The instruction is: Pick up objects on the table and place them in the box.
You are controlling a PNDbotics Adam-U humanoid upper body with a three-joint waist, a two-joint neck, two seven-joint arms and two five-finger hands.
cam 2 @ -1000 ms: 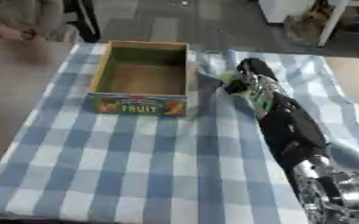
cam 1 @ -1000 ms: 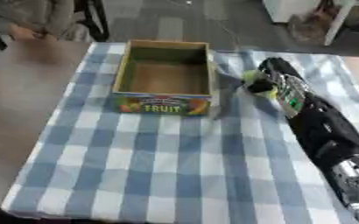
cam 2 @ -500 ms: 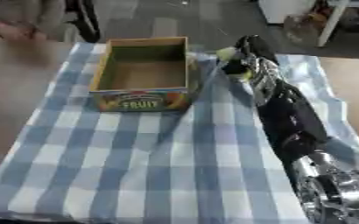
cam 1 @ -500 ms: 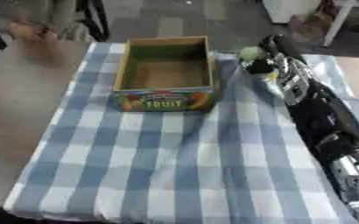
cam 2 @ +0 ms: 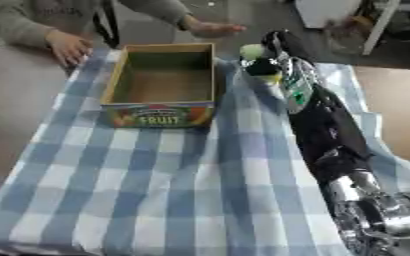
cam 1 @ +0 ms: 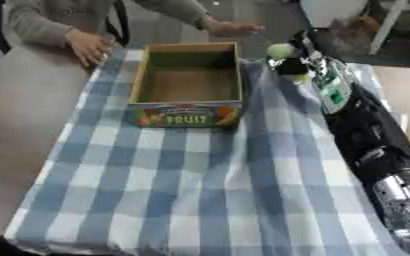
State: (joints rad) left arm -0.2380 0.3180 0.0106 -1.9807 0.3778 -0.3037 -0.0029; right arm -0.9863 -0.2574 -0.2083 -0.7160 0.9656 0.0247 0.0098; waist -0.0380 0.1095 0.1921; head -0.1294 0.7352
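cloth: blue-and-white checked tablecloth point(cam 1: 200, 190) nearest the camera, bare of loose objects

arm: black right arm with silver joints point(cam 2: 322, 130) stretched along the cloth's right side toward the far end; likely reaching so the carried thing can go sideways into the box

box: open cardboard box with a printed FRUIT front point(cam 1: 189, 85) mid-table, looks hollow inside; open top facing up to receive items

hand: right hand point(cam 2: 263, 62) just right of the box's far corner, fingers curled round a small pale green round object point(cam 2: 252, 51), held above the cloth

change: hand now farther up the table and nearer the box's far end than a second ago; object carried along

far edge: one of the person's hands point(cam 1: 90, 45) at the cloth's far-left corner, the other stretched out past the box's far edge

left hand: not visible
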